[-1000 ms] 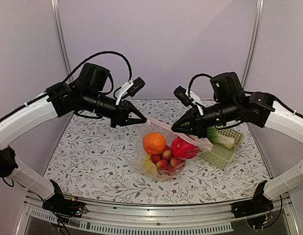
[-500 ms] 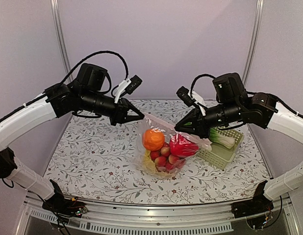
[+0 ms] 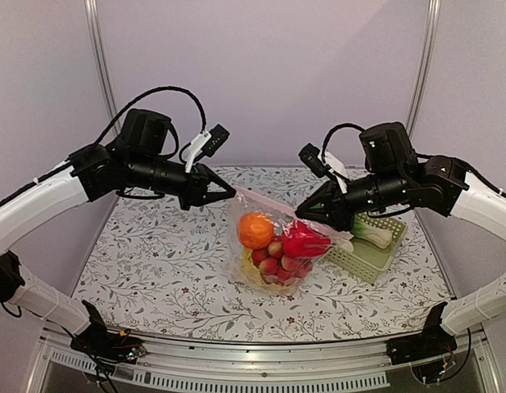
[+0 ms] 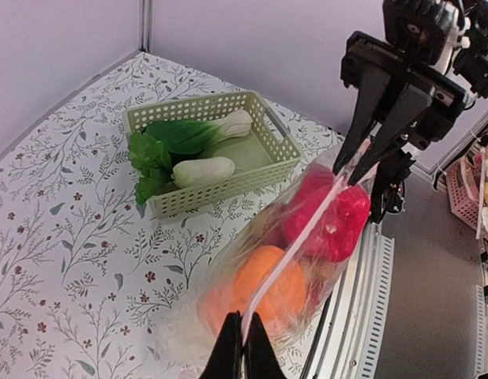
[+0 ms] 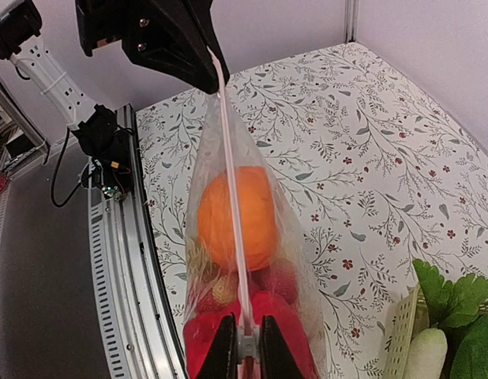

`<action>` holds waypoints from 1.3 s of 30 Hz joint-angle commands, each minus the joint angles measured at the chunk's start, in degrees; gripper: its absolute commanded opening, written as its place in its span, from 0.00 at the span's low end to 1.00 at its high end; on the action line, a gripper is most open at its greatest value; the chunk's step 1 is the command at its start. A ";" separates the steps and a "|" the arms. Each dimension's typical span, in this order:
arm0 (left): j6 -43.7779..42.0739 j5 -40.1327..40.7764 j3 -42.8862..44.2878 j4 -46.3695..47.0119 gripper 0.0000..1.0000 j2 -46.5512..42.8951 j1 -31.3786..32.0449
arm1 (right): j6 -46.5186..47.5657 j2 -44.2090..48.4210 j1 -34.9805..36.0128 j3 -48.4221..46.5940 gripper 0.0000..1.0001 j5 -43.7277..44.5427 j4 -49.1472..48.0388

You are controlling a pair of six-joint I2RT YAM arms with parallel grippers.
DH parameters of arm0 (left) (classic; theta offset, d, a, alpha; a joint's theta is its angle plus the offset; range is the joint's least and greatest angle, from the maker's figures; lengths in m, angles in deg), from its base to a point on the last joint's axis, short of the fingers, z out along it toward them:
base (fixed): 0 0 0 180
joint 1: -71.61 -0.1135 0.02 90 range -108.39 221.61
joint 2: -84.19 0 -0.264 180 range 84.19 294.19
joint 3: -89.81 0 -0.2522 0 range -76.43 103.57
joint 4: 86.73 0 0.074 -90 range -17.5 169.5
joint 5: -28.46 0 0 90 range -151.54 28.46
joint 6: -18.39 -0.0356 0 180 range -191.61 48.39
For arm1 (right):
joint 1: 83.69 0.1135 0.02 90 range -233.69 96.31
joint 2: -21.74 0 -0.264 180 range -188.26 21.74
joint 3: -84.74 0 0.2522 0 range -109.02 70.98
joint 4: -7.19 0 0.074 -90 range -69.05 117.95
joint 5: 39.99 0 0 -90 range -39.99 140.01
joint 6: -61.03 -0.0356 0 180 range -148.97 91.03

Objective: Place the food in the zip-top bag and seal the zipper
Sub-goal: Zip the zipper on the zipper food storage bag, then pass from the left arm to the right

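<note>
The clear zip-top bag (image 3: 269, 246) hangs between my two grippers above the table, holding the orange (image 3: 255, 230), the round red fruit (image 3: 304, 242), the small red-pink fruits (image 3: 273, 264) and a pale yellow item at the bottom. The zipper strip (image 3: 265, 203) is stretched straight between the grippers. My left gripper (image 3: 230, 194) is shut on the strip's left end (image 4: 242, 341). My right gripper (image 3: 300, 214) is shut on the strip short of its right end, at a small slider (image 5: 245, 344). The orange (image 5: 234, 217) and red fruit (image 4: 332, 221) show through the plastic.
A pale green slotted basket (image 3: 369, 244) stands at the right, holding a green-leaved white vegetable (image 3: 372, 229); it also shows in the left wrist view (image 4: 220, 150). The floral tablecloth (image 3: 155, 262) lies below. The metal front rail (image 3: 261, 352) runs along the near edge.
Both grippers have drawn slightly apart, pulling the zipper strip tauter.
</note>
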 commanded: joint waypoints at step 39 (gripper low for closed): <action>4.64 -7.27 -3.10 9.89 0.00 -1.97 -3.44 | -16.10 8.89 -3.03 15.44 0.99 1.58 -11.76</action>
